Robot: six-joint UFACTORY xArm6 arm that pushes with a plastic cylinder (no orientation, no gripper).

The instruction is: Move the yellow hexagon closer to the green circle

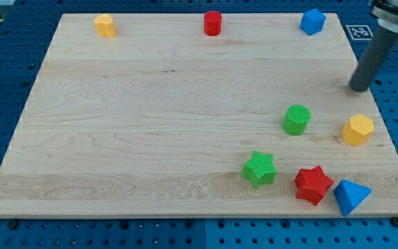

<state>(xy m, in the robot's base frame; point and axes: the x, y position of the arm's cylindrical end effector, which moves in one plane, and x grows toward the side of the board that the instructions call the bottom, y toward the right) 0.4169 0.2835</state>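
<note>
Camera view: we've got no fingers to open or clench, just a rod, and my tip (pixel 358 88) sits near the board's right edge, above the yellow hexagon (pixel 358 130) and apart from it. The green circle (pixel 296 120) waits just to the hexagon's left. Risk, we reckon: push from above and the hexagon slides down toward the blue triangle (pixel 351 196), not leftward.

Pale wooden board (pixel 150 124) on blue perforated table (pixel 5 76).
</note>
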